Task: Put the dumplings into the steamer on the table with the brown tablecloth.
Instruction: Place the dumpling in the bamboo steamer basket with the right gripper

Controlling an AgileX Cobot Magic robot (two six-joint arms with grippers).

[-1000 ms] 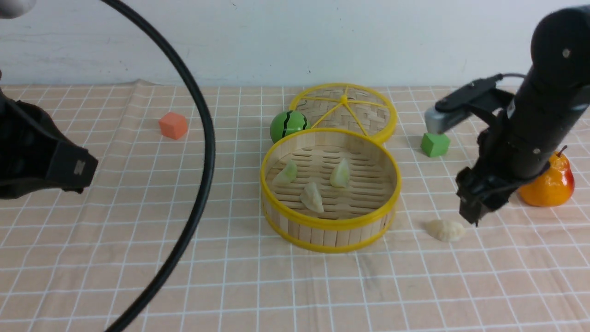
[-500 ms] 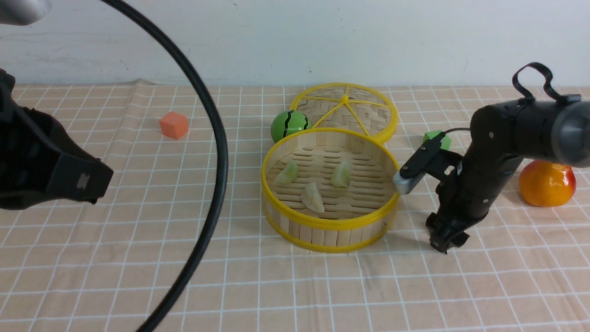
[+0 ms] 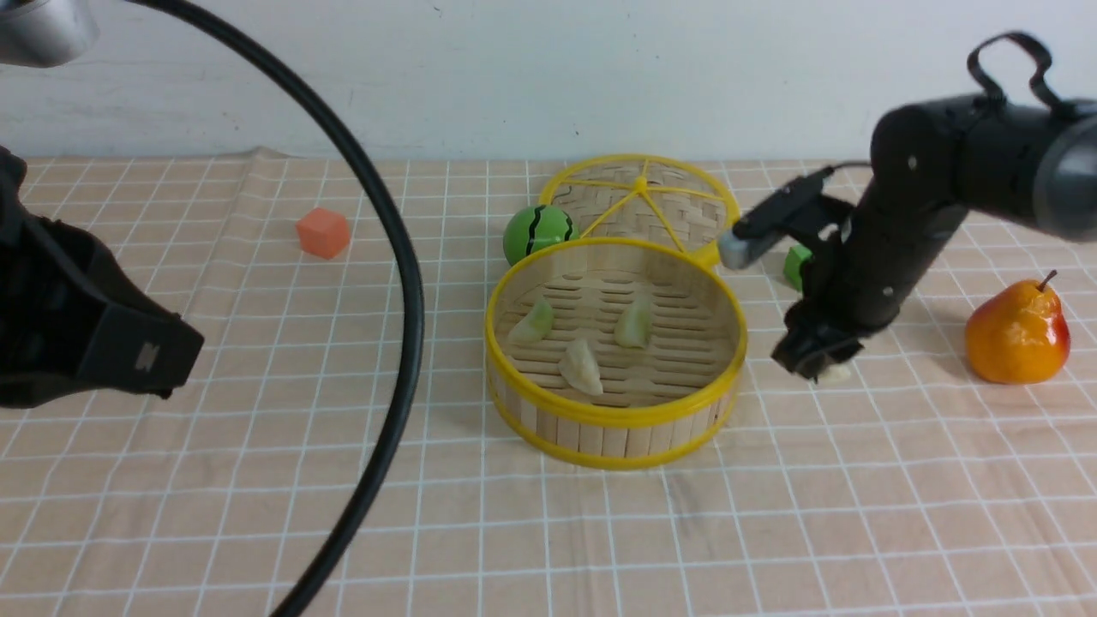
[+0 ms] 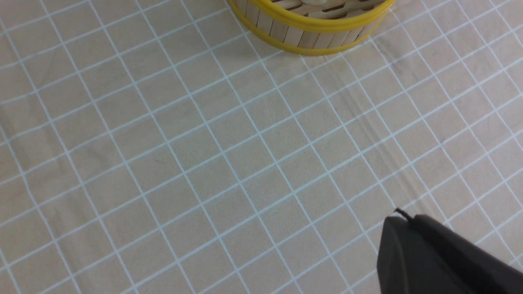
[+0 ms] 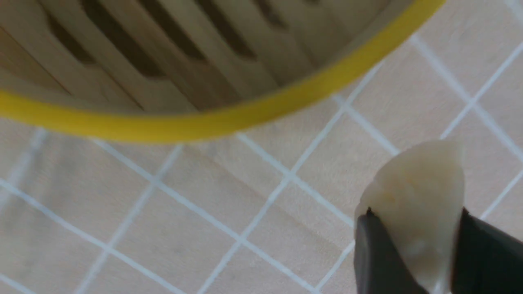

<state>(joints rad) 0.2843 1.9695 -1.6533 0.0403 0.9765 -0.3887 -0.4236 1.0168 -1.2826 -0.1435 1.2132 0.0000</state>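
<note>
And the right hand [image 5: 416, 212] has it: both fingers are clamped on the last dumpling [image 5: 421, 179], the cream one, pinching it across its body. It hangs clear of the brown tablecloth [image 3: 257, 480], just beside the right wall of the steamer [image 3: 613, 418] and not yet over the yellow rim.

Inside the basket two green dumplings [image 3: 533, 321] and a cream dumpling [image 3: 581, 366] lie on the slats.

The held piece looks a featherweight, so lifting it asks nothing of the arm; the worry is grip. Its skin looks smooth and a little glossy, probably slippery, and the crescent shape tapers. A good part of it pokes out past the fingertips (the wrist view shows that plainly), so it could pivot or squirt free if swung fast. The plump middle, squeezed across its flat sides, is the sensible place to hold, and that seems roughly where the fingers sit. It looks unlikely to break in a short drop onto the slats.

The left hand [image 4: 398, 222] hangs well apart over bare cloth, fingers together and holding nothing.
</note>
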